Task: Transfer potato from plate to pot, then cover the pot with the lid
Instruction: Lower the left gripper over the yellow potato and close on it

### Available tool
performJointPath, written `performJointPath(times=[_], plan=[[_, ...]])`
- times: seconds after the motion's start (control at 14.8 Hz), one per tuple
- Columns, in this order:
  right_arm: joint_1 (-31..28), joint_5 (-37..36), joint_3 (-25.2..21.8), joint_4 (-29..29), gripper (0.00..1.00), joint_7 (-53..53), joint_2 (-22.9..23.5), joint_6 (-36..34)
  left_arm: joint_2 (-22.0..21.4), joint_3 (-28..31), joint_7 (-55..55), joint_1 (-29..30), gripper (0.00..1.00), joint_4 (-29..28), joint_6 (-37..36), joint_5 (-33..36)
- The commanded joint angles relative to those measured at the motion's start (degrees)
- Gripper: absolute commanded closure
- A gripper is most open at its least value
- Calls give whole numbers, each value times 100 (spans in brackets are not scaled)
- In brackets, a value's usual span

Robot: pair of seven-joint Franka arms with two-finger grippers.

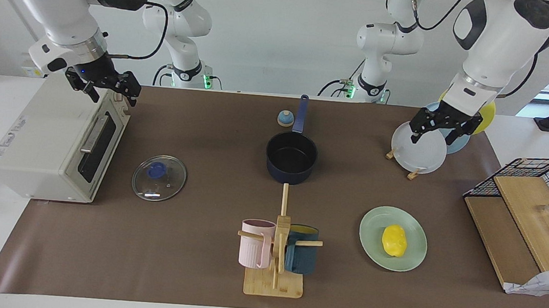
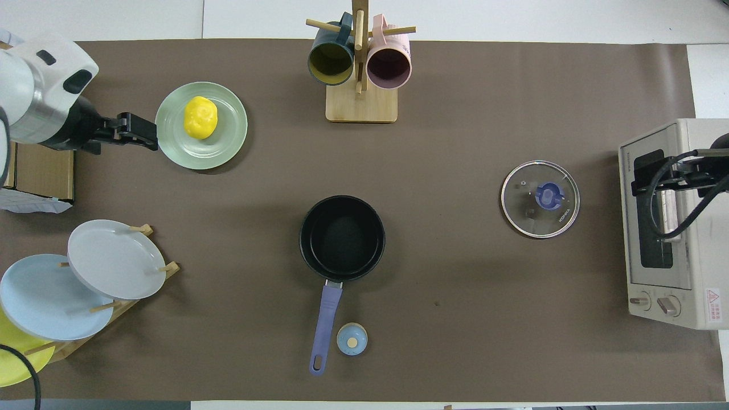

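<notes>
The yellow potato [image 1: 393, 240] [image 2: 200, 117] lies on the mint-green plate [image 1: 371, 230] [image 2: 219, 151] toward the left arm's end of the table. Mid-mat stands the navy pot [image 1: 291, 158] [image 2: 342, 238], empty, its handle pointing toward the robots. The glass lid [image 1: 159, 177] [image 2: 540, 199] with a blue knob lies flat on the mat in front of the toaster oven. My left gripper [image 1: 435, 132] [image 2: 152, 132] hangs open and empty in the air, over the mat just beside the plate's rim. My right gripper [image 1: 111, 96] [image 2: 655, 173] waits open over the toaster oven.
A toaster oven [image 1: 55, 141] stands at the right arm's end. A wooden mug rack [image 1: 276, 252] with a pink and a teal mug stands farther out than the pot. A plate rack [image 1: 419, 148], a small bell [image 1: 285, 118] and a wire basket [image 1: 530, 203] also stand here.
</notes>
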Motion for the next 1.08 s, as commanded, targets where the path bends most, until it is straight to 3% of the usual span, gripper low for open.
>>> performJointPath(times=[0.0,0.27,1.01], plan=[[-107,67,65,-66,0,43,-67,28,938,31,64,-105,0,605,481,88],[-107,67,65,-66,0,43,-67,20,2055,31,134,-316,0,1298,853,403],[-107,67,65,-66,0,43,-67,20,2162,40,398,-290,0,860,1696,703]])
